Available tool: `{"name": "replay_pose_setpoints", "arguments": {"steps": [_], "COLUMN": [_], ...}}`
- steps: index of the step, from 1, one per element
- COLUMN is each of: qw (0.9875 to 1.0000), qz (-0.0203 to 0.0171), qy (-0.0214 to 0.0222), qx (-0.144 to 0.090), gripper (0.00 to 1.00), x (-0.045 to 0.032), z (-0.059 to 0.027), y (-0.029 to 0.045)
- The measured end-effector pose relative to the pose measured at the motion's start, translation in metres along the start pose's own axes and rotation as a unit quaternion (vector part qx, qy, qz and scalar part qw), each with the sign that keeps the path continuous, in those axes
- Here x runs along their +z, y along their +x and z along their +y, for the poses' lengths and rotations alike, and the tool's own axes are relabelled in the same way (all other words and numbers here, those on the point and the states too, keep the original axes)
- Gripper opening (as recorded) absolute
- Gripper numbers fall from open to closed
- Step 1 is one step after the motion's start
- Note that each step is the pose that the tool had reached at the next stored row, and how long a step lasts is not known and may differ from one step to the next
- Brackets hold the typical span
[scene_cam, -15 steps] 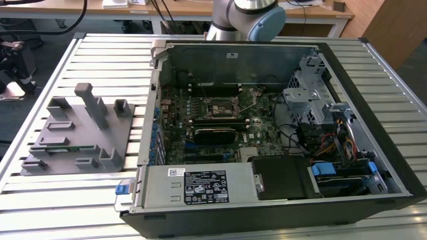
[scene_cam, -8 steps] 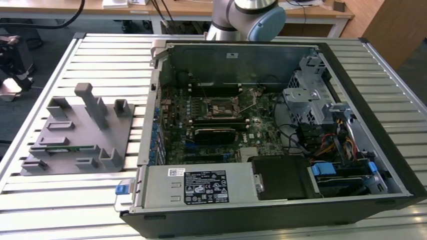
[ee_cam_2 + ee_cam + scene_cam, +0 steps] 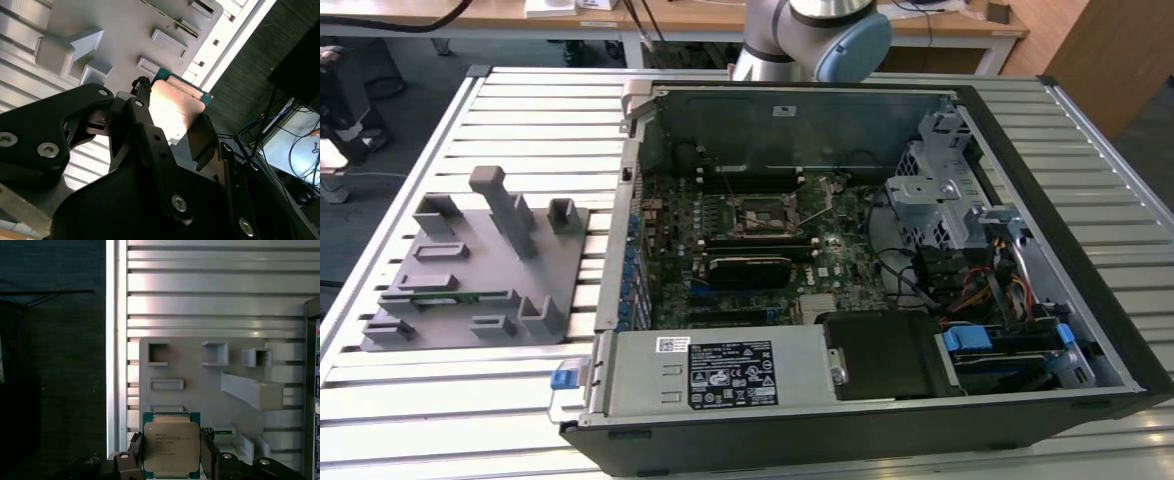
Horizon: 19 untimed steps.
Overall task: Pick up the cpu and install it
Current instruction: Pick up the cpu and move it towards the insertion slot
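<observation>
The cpu (image 3: 171, 442) is a flat square chip with a silver-grey metal top and a green edge. My gripper (image 3: 171, 460) is shut on it, one black finger (image 3: 134, 450) pressing on each of two opposite sides. In both wrist views the chip hangs well above the grey fixture tray (image 3: 200, 380). The second wrist view shows the cpu (image 3: 175, 107) from the side, clamped in the gripper (image 3: 174, 120), with the tray (image 3: 115, 30) beyond it. In the exterior view the open computer case (image 3: 1067, 330) lies on the slatted table, its motherboard socket (image 3: 761, 212) near the middle of the board.
The grey fixture tray (image 3: 467, 260) sits at the exterior view's left, beside the case, with upright blocks and a green memory stick (image 3: 434, 297) in a slot. The arm's base (image 3: 807, 40) stands behind the case. A drive cage (image 3: 934, 200) and cables fill the case's right side.
</observation>
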<state>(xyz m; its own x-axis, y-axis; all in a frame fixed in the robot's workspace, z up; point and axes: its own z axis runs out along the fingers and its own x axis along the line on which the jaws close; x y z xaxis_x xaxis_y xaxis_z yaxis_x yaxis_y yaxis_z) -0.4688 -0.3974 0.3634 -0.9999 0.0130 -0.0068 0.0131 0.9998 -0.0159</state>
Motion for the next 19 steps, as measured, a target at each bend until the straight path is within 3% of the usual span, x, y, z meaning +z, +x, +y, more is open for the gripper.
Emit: {"name": "replay_pose_setpoints", "arguments": {"steps": [13,19], "qw": [1.0000,1.0000], "qz": [-0.0010,-0.0015], "qy": [0.0018,0.0018], "qx": [0.000,0.000], "gripper": [0.54,0.54], "x": [-0.0344,-0.0366], "z": [0.0002,0.0002], "y": [0.0001,0.0001]}}
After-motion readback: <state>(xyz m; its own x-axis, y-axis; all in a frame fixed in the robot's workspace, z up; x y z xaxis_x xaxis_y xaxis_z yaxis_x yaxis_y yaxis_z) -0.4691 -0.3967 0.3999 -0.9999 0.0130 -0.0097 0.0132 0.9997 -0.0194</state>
